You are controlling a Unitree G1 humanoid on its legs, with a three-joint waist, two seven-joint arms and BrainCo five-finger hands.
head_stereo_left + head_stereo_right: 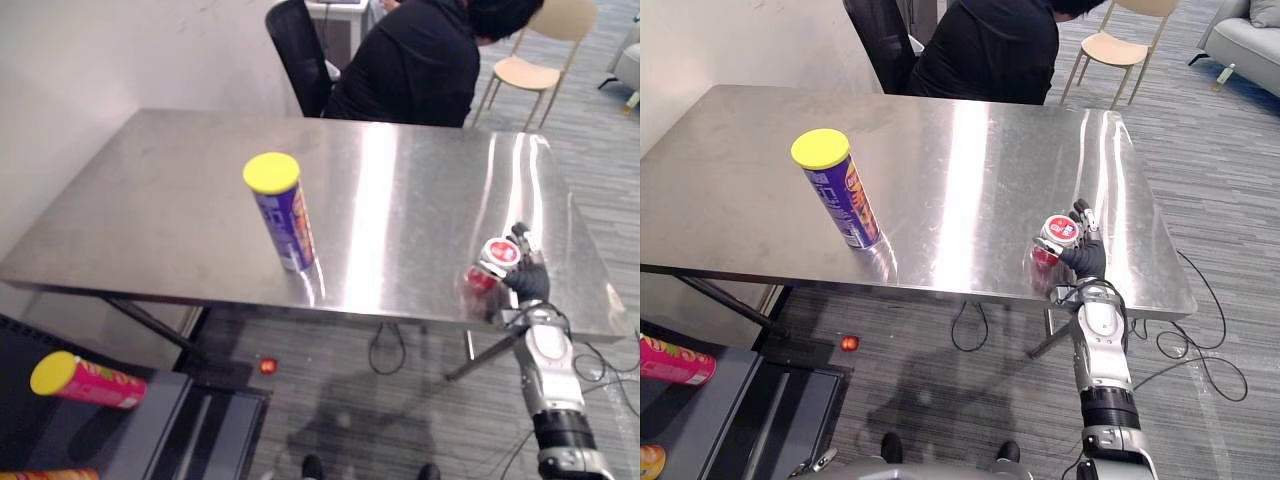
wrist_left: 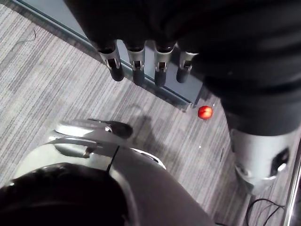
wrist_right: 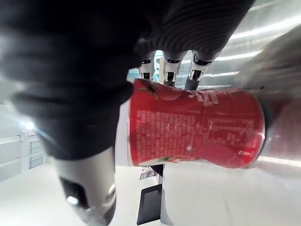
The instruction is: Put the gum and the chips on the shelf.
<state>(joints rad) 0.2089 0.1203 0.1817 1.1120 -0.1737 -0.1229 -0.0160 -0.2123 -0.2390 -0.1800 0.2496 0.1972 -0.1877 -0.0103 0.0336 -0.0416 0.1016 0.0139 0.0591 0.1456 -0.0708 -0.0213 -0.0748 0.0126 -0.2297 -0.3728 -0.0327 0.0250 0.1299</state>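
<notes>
A small red gum container (image 1: 497, 253) with a white lid sits by my right hand (image 1: 528, 280) at the near right edge of the steel table (image 1: 420, 190). In the right wrist view its fingers (image 3: 167, 66) are spread behind the red container (image 3: 197, 129). A tall purple chips can (image 1: 284, 215) with a yellow lid stands upright at the table's middle left, well apart from that hand. My left hand (image 2: 141, 70) hangs over the carpet, fingers straight and holding nothing.
A dark shelf unit (image 1: 150, 420) stands at the lower left with a pink yellow-lidded can (image 1: 85, 381) standing on it. A person in black (image 1: 410, 60) sits on a black chair behind the table. A small red ball (image 1: 267, 366) lies on the floor.
</notes>
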